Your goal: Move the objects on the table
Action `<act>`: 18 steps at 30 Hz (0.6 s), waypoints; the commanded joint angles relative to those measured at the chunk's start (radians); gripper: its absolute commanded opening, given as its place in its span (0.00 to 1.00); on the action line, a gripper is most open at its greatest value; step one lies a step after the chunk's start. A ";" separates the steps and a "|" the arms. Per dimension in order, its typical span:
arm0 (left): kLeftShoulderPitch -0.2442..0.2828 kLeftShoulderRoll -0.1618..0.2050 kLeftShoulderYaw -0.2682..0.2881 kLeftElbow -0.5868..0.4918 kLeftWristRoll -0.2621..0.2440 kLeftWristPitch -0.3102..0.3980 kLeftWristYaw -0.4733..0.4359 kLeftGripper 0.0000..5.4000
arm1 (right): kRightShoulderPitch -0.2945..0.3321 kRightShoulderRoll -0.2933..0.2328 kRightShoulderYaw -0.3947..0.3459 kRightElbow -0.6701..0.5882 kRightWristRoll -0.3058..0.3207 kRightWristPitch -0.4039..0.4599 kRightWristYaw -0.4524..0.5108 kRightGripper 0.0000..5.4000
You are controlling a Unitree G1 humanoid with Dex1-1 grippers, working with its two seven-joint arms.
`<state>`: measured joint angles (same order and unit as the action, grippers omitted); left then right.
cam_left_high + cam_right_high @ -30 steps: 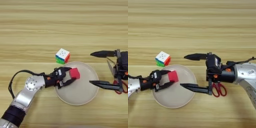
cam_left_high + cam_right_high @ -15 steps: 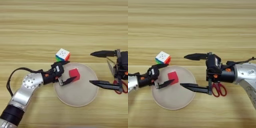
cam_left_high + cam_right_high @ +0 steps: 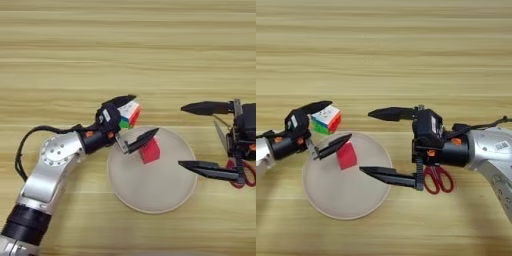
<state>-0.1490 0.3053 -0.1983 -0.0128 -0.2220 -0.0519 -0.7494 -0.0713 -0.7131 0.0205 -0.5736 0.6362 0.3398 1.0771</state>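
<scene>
left gripper – my fingers spread wide, arm reaching in from lower left | right gripper – fingers spread, hovering

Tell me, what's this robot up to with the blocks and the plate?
The red cube lies on the round plate. The left gripper is open, with the puzzle cube, which sits on the table by the plate's rim, between its fingers. The right gripper hangs wide open beside the plate, holding nothing, with the scissors lying under that arm.
</scene>
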 commanded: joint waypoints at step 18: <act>-0.068 -0.073 0.041 0.202 0.150 0.018 0.257 1.00 | -0.084 0.183 -0.037 0.033 -0.118 -0.052 -0.345 1.00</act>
<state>-0.2136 0.2335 -0.1647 0.1770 -0.0862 -0.0500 -0.5036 -0.1302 -0.5525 -0.0096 -0.5472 0.5507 0.3024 0.7761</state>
